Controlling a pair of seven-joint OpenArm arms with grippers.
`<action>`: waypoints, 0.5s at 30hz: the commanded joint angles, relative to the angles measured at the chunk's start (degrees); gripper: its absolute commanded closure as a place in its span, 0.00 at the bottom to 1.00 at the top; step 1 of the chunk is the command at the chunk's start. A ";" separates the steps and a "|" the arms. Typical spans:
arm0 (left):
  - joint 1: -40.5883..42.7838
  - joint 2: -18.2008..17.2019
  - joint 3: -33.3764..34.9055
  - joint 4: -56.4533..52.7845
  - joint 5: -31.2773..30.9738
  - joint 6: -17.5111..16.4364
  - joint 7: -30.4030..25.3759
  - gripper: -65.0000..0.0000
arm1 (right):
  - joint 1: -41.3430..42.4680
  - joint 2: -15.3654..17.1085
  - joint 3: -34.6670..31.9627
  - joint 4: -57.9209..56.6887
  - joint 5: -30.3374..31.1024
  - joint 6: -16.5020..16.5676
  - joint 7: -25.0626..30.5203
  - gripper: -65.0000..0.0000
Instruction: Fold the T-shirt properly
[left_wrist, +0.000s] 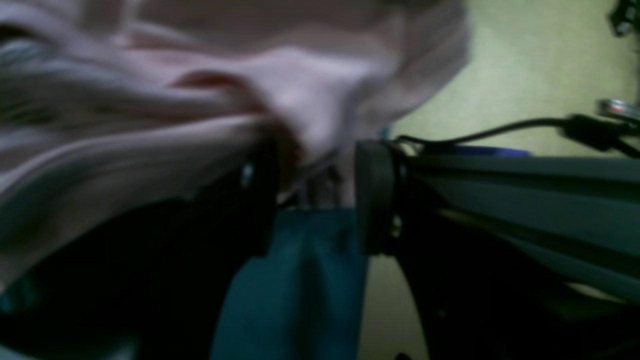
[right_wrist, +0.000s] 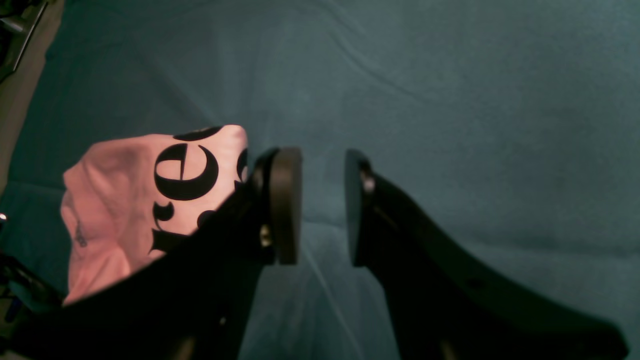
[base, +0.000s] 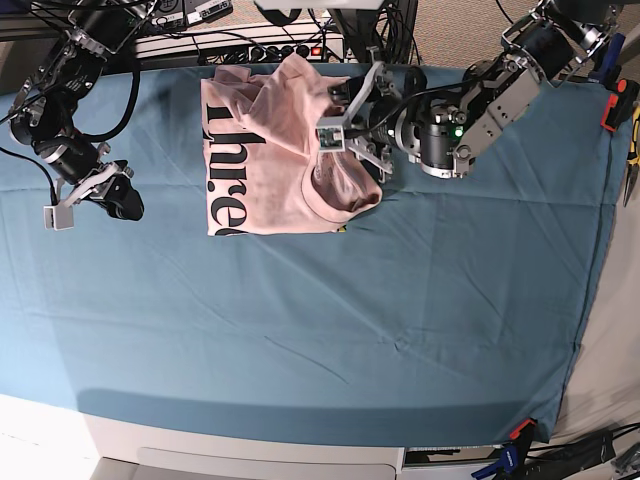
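Pink cotton T-shirt (base: 270, 150) lies bunched, partly folded, at the far edge of the teal table cloth (base: 330, 320), lettering up. Left gripper (base: 345, 120) sits over its collar side; blur hides whether its jaws pinch fabric. Right gripper (right_wrist: 322, 207) hangs parted and empty, well apart. Risk: a multi-layer pinch would drag the fold askew.

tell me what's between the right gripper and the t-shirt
Only bare teal table cloth. In the base view the right gripper sits apart from the T-shirt, with nothing else lying on that stretch.
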 joint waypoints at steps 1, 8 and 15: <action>-0.57 0.00 -0.28 0.94 -1.31 -0.66 -0.20 0.60 | 0.63 0.96 0.33 0.90 0.94 0.08 1.27 0.76; -0.46 0.04 -0.28 0.94 -2.47 -0.81 -0.44 0.60 | 0.63 0.94 0.33 0.90 0.94 0.08 1.27 0.76; -0.46 1.29 -0.28 0.94 0.17 -0.17 -2.16 1.00 | 0.63 0.94 0.33 0.90 0.94 0.08 1.27 0.76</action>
